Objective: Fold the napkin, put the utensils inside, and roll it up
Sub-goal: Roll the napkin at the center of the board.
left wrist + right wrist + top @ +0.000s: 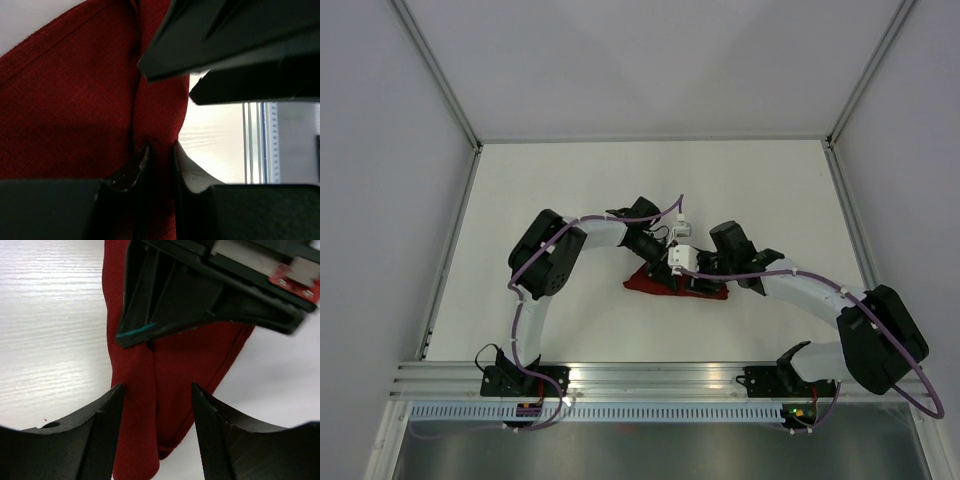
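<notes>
The dark red napkin (pixel 642 282) lies near the middle of the white tabletop (pixel 570 190), gathered into a long, narrow folded strip, with a raised lengthwise crease running along its plain, soft cloth.

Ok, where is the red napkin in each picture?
Top view: the napkin is a small red bundle near the middle, a little below centre.
Left wrist view: the napkin fills the left side and centre, very close up.
Right wrist view: the napkin runs down the middle, top to bottom.
Shared landmark: the white table beside it.
</notes>
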`<control>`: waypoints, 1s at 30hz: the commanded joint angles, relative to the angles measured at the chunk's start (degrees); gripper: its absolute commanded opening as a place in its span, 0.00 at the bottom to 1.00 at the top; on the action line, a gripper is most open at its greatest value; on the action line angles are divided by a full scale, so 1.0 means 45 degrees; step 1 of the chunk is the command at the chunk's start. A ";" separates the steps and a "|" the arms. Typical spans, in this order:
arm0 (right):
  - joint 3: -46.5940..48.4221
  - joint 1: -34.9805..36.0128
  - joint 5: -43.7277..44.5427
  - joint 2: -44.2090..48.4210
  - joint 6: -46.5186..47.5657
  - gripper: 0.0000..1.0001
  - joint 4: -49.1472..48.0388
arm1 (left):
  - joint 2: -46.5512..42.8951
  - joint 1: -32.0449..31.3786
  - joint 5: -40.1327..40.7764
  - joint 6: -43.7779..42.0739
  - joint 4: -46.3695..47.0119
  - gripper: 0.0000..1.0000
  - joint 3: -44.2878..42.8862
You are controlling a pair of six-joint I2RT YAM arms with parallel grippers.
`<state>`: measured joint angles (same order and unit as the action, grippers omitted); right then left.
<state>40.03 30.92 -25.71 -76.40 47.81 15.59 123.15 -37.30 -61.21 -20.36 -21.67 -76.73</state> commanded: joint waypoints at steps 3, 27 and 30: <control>-0.0419 0.1292 0.1377 -0.0618 -0.0117 0.62 -0.1180 | 0.0934 -0.0071 0.1434 0.0110 -0.1805 0.04 0.0235; -0.0009 0.1860 0.1710 -0.2592 -0.0137 0.01 0.0283 | -0.1817 0.0768 0.2723 0.2315 0.2818 0.28 0.1951; -0.0048 0.1802 0.1710 -0.2729 -0.0136 0.00 0.0420 | -0.2698 0.1101 0.3112 0.3038 0.4344 0.35 0.2616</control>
<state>40.34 39.35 -19.25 -86.61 46.74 11.64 115.61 -35.35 -54.92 -11.57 -12.29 -67.13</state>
